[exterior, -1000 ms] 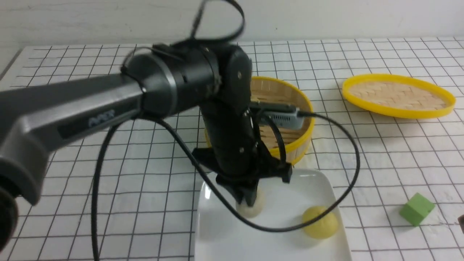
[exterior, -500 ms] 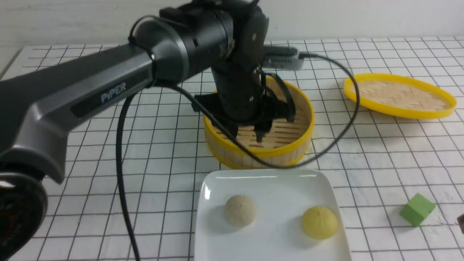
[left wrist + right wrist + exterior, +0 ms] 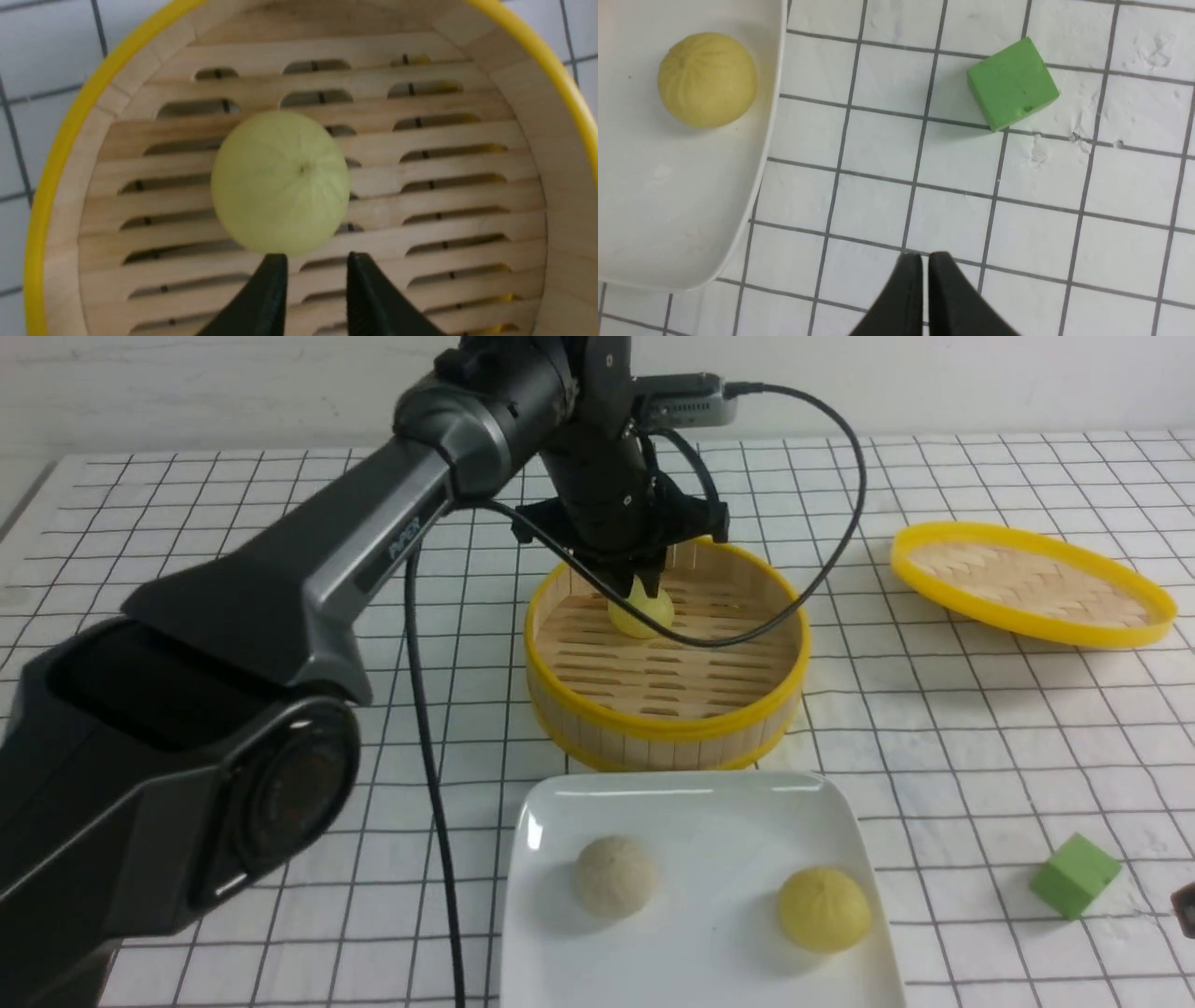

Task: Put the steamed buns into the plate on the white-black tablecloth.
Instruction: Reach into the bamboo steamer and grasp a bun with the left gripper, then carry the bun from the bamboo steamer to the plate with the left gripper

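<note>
The plate (image 3: 695, 800) lies on the tablecloth (image 3: 980, 728) at the lower centre of the frame. It holds two steamed buns, the left bun (image 3: 615, 876) and the right bun (image 3: 824, 908), well apart. The steamer basket (image 3: 667, 730) stands just behind the plate. A third bun (image 3: 644, 614) sits at the basket's back left, with the left gripper (image 3: 635, 590) above it. The basket lid (image 3: 1027, 581) lies at the upper right. The cube (image 3: 1074, 875) sits at the lower right, right of the plate.

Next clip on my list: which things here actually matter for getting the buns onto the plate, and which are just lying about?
Job in hand: plate holding a beige bun and a yellow bun; third bun in the steamer basket; left gripper over it, fingers apart; checked tablecloth.
Lying about: woven lid; green cube.
</note>
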